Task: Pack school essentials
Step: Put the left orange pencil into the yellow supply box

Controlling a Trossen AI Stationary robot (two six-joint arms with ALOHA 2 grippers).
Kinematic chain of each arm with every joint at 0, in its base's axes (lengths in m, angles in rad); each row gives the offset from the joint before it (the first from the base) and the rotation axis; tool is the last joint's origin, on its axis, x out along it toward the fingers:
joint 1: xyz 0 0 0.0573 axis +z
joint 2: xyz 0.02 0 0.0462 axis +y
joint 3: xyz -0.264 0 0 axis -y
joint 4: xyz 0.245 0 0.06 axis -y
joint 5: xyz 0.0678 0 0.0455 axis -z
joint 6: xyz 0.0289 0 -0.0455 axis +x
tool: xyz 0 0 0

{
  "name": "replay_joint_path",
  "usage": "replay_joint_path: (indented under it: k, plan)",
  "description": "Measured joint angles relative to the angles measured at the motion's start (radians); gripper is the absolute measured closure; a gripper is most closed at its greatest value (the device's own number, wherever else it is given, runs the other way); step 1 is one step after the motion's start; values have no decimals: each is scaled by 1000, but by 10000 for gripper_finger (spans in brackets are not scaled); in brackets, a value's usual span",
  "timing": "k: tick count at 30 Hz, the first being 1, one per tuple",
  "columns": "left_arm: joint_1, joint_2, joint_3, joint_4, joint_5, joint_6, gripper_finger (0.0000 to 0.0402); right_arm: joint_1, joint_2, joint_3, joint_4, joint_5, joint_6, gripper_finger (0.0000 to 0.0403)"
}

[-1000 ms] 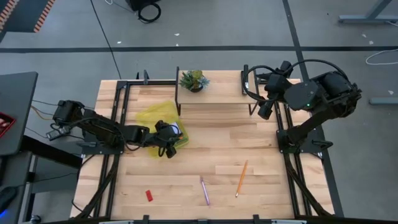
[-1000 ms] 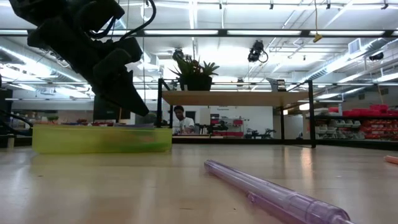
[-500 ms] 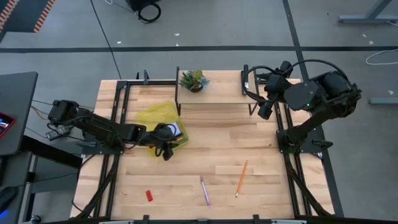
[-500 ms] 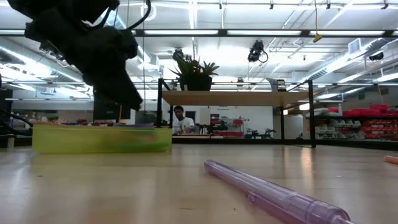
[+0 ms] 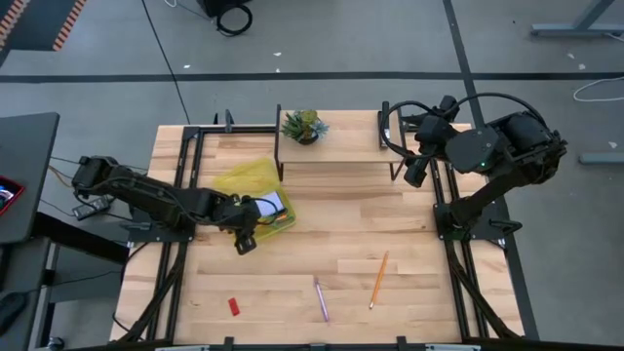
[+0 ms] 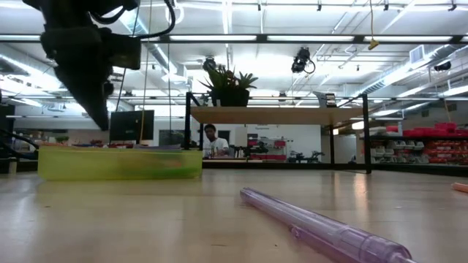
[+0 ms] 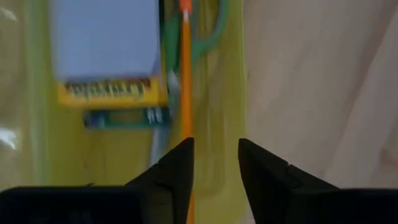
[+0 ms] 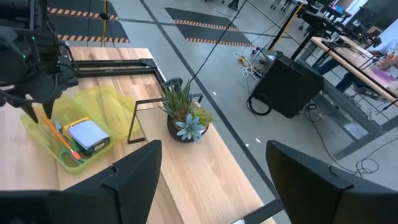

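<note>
A clear yellow-green tray (image 5: 244,185) on the table's left holds the pale blue notepad (image 7: 102,40), the yellow crayon box (image 7: 112,93), the green-handled scissors (image 7: 214,34) and an orange pencil (image 7: 185,74). My left gripper (image 7: 214,146) hangs open over the tray's near wall, fingers pointing steeply down. The pencil runs under one finger's inner edge, with no touch to be seen. A second orange pencil (image 5: 378,279), the purple pen (image 5: 320,298) and the red eraser (image 5: 234,306) lie flat on the near table. My right gripper (image 8: 212,146) is raised at the far right, open and with nothing in it.
A potted plant (image 5: 303,126) stands on a low wooden shelf (image 5: 341,146) at the table's far side. Black frame rails (image 5: 185,175) run along both table sides. Bare wood lies between the tray and the loose items. A person shows far off in the room (image 6: 212,140).
My left gripper has drawn back toward the table's left and near edges. It has tipped from a slant to pointing steeply down. The tray and its contents have stayed in place.
</note>
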Motion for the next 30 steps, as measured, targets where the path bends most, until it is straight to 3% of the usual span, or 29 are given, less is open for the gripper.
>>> replay_joint_path:
  k: [4, 11, 20, 30]
  plan:
    - [6, 0, 1, -39, 71, -42, 239, 0, 0, 0, 3, 0, -9, 110]
    - [6, 69, 2, -66, 76, -60, 228, 0, 0, 0, 42, -6, -22, 110]
    - [6, 245, 75, -167, -2, -50, 255, 1, 0, 0, 42, -36, -7, 110]
    - [6, 321, 106, -152, 23, -34, 317, 1, 0, 0, 42, -39, -6, 110]
